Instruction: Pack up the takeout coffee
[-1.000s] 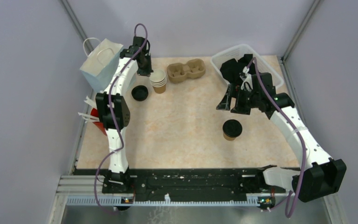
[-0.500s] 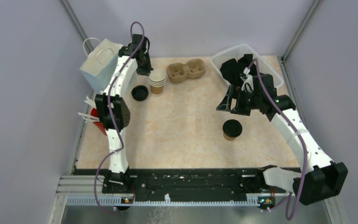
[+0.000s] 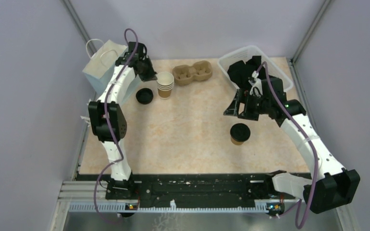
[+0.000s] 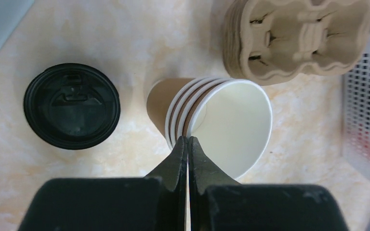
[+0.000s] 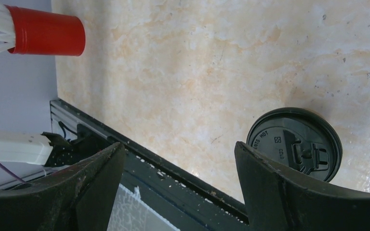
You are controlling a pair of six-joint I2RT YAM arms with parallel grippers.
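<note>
Right wrist view: on the black lid we make out raised lettering, only partly legible, reading "...ENTS HOT" and "0123". We can read no other text in any view.

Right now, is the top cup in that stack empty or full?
Empty. The left wrist view looks into the top cup: bare white inside, no liquid, no lid. The shut left gripper pinches its rim.
</note>
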